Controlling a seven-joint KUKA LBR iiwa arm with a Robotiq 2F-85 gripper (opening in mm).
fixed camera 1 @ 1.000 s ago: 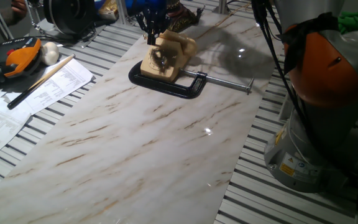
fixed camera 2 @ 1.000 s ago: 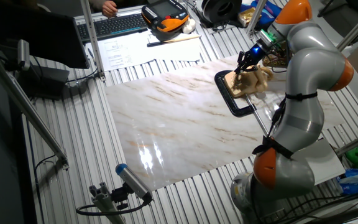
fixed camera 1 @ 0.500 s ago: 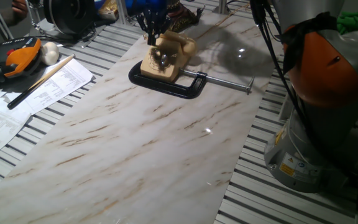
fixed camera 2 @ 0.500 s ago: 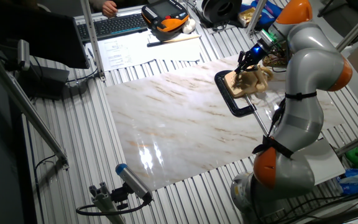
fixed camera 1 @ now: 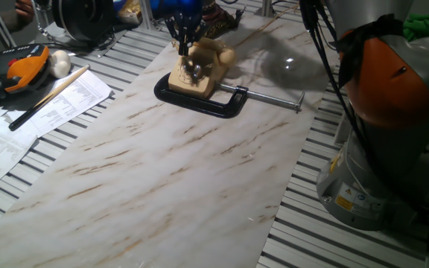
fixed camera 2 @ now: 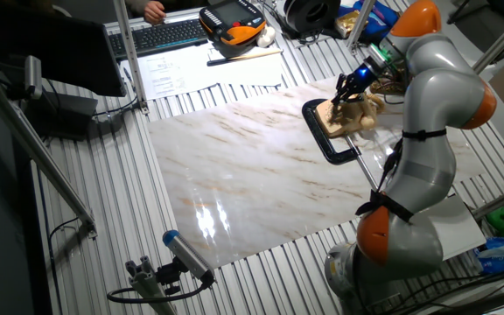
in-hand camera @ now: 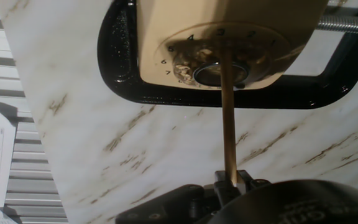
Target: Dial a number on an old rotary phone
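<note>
Rotary phone (in-hand camera: pixel 229 37) at frame top: we are dialing, gripper (in-hand camera: pixel 230 179) clamping a thin stick (in-hand camera: pixel 227 118) in the dial (in-hand camera: pixel 219 65); next, we are sweeping round.

We watched the gripper (fixed camera 1: pixel 186 39) keep its place in one fixed view, still over the old rotary phone (fixed camera 1: pixel 198 67) as a second before. In the other fixed view it (fixed camera 2: pixel 350 88) sat at the same spot over the phone (fixed camera 2: pixel 350 115) as earlier. The silvery dial (fixed camera 1: pixel 193 70) changed: a second ago it read as a dark blur on the sloped front, half a second ago it brightened, and at the end it showed a crisper, shinier centre. The phone's body looked unmoved.
</note>
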